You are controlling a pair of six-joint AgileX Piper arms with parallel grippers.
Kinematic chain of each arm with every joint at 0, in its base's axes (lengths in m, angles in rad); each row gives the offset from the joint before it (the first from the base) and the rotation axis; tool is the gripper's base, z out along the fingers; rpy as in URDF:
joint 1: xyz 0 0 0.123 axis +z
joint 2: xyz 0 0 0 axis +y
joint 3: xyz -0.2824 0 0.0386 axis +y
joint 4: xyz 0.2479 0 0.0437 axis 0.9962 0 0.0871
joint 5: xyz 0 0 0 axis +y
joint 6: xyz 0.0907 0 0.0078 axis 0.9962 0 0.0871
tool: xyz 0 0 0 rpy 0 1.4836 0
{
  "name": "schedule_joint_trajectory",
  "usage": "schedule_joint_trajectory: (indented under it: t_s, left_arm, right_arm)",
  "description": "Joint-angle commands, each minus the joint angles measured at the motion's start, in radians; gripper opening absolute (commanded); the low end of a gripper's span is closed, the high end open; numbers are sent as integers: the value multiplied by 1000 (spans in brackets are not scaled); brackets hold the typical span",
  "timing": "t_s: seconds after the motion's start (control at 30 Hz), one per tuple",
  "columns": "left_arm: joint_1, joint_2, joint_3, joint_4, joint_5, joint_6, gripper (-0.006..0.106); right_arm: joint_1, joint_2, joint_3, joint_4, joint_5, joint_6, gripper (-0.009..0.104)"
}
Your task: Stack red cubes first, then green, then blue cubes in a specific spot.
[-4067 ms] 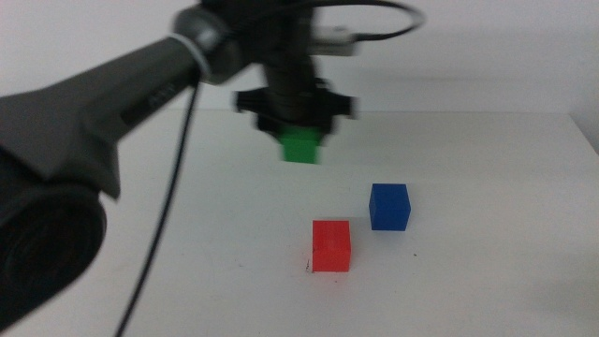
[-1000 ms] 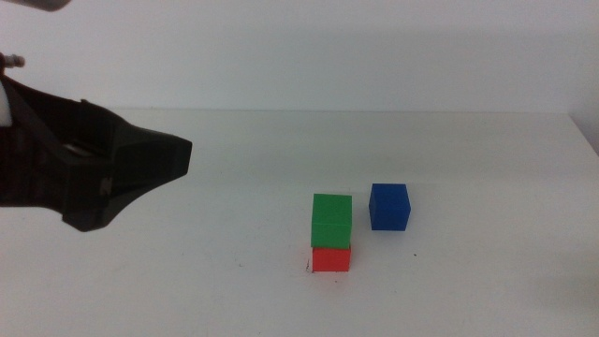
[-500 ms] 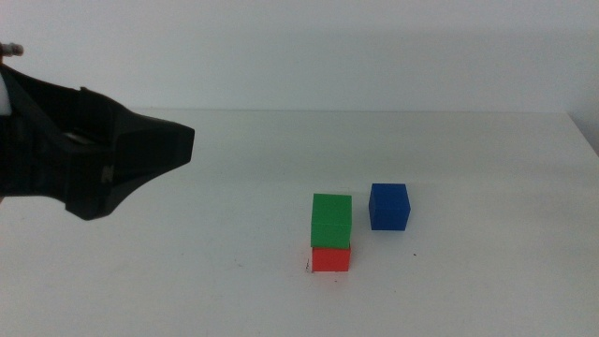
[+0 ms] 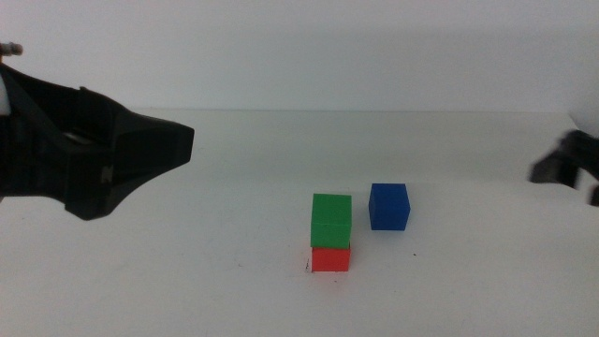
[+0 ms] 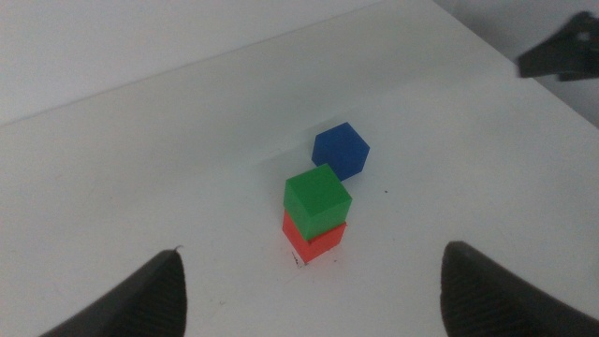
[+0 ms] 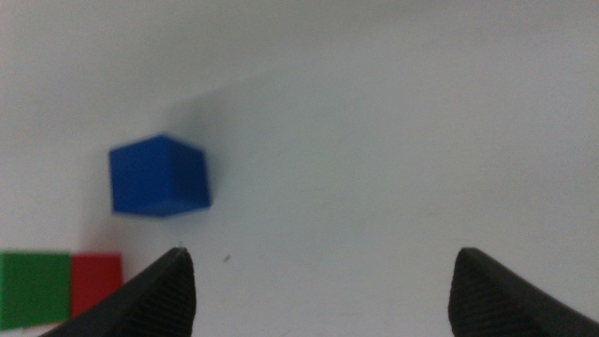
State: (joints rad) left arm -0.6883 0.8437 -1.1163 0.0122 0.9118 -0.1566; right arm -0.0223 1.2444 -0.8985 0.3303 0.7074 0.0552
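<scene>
The green cube [image 4: 331,219] sits on the red cube [image 4: 330,258] near the table's middle front. The blue cube [image 4: 389,206] stands alone on the table just right of the stack, apart from it. My left gripper [image 4: 173,150] is open and empty, drawn back high at the left, well away from the stack. Its wrist view shows the green cube [image 5: 317,196], red cube [image 5: 315,241] and blue cube [image 5: 341,151] far below the spread jaws. My right gripper [image 4: 569,168] is open and empty at the right edge, blurred. Its wrist view shows the blue cube [image 6: 157,175] ahead.
The white table [image 4: 468,281] carries nothing but the three cubes. The right gripper also shows in the left wrist view [image 5: 562,51]. The green cube [image 6: 33,286] and red cube [image 6: 96,281] show at the edge of the right wrist view.
The green cube, earlier held in the left gripper, now rests on the red cube. The left gripper has drawn back to the left. The right gripper has just come in at the right edge.
</scene>
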Motion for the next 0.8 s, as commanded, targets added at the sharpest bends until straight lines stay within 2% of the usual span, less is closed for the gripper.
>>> schedule_joint_trajectory:
  t_s: [0.0,0.03,0.1,0.17,0.27,0.5,0.77]
  left_arm:
    - [1,-6,-2,-2,-15,5,91]
    - [1,-6,-2,-2,-15,5,91]
    - [1,-6,-2,-2,-15,5,91]
    - [1,-6,-2,-2,-15,5,91]
    - [1,-6,-2,0,-15,3,91]
    - [1,-6,-2,0,-15,3,91]
    - [1,-6,-2,0,-15,3,91]
  right_arm:
    - [76,97,-107,-47,82,16,93]
    - [115,141,-156,-93,91,59,93]
    - [216,220,-243,-239,97,212,93]
    - [299,288,-317,-352,126,362,93]
    - [400,391,-423,-454,175,481,93]
    - [522,607,-586,-463,188,515,93]
    - [529,749,-621,-480,162,541,93]
